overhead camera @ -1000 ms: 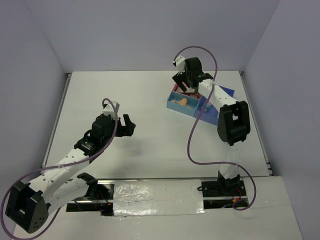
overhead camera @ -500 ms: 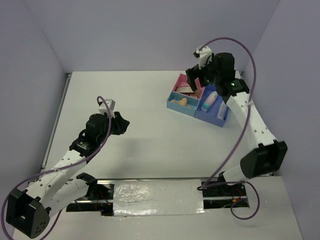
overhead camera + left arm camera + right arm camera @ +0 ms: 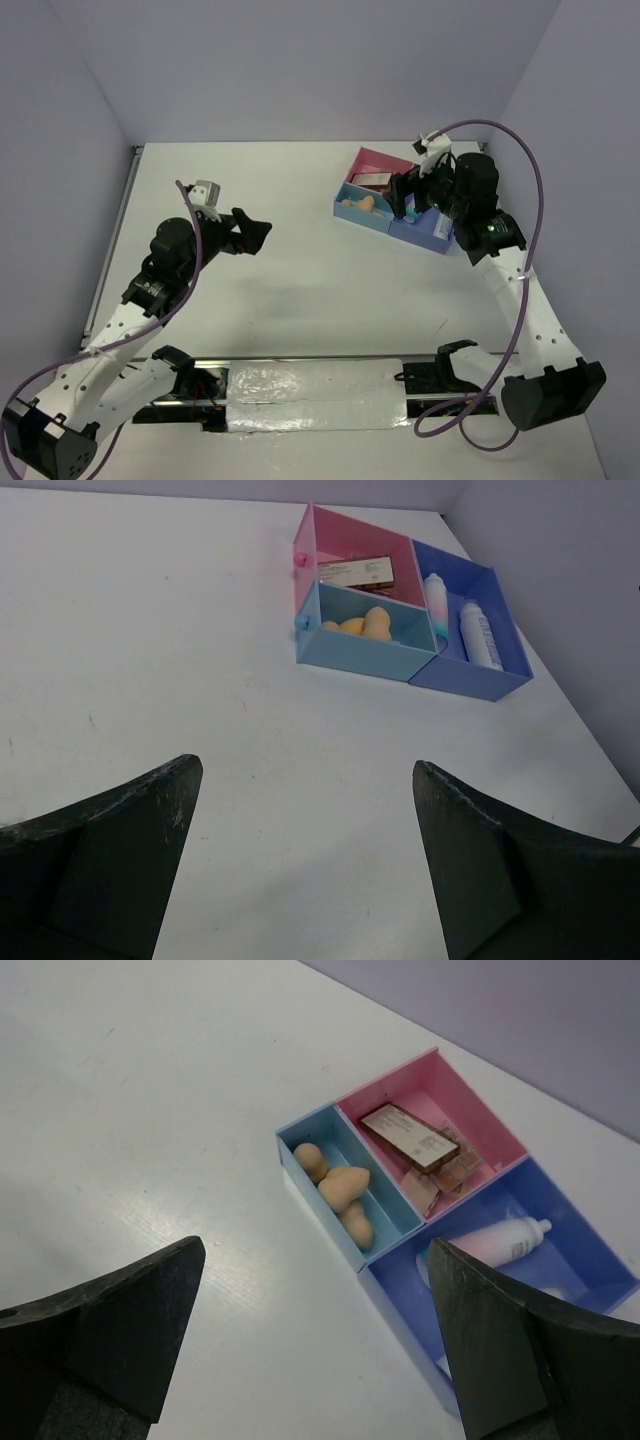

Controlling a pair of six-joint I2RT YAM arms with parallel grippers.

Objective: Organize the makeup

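The makeup lies in a compartment tray (image 3: 360, 219) at the back right of the table. Peach sponges (image 3: 338, 1192) fill its light-blue compartment. Brown and pink palettes (image 3: 410, 1138) lie in the pink one. White bottles (image 3: 474, 632) lie in the dark-blue one; one bottle (image 3: 495, 1242) shows in the right wrist view. My right gripper (image 3: 408, 192) hangs open and empty above the tray's right side. My left gripper (image 3: 252, 232) is open and empty over bare table at mid-left, far from the tray (image 3: 360, 658).
Grey walls close in the table on three sides. A metal rail (image 3: 115, 240) runs along the left edge. A taped strip (image 3: 300, 385) and the arm bases sit at the near edge. Purple cables loop off both arms.
My right arm has risen and shifted a little to the right above the tray. My left arm has risen and tilted up.
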